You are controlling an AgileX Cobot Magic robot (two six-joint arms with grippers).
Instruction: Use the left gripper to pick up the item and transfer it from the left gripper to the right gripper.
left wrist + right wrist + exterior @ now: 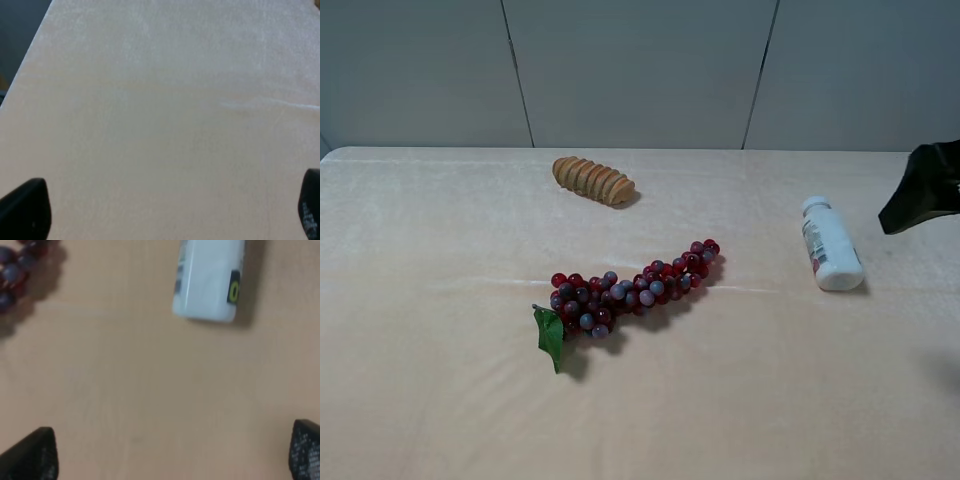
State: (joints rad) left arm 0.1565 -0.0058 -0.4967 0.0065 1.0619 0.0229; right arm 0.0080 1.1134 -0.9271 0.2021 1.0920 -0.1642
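Observation:
The item, a small white bottle [831,246] with a white cap, lies on its side on the table at the right. Its base end shows in the right wrist view [207,277], beyond the fingers. My right gripper [912,203] hangs at the right edge, above and to the right of the bottle, apart from it. In its wrist view the right gripper [167,452] is open and empty. My left gripper [167,207] is out of the exterior view. Its wrist view shows two fingertips [25,207] wide apart over bare cloth, open and empty.
A red-purple grape bunch [630,290] with a green leaf lies mid-table; its end shows in the right wrist view [20,265]. A ribbed tan wooden piece [593,180] lies at the back. The table edge [27,60] shows in the left wrist view.

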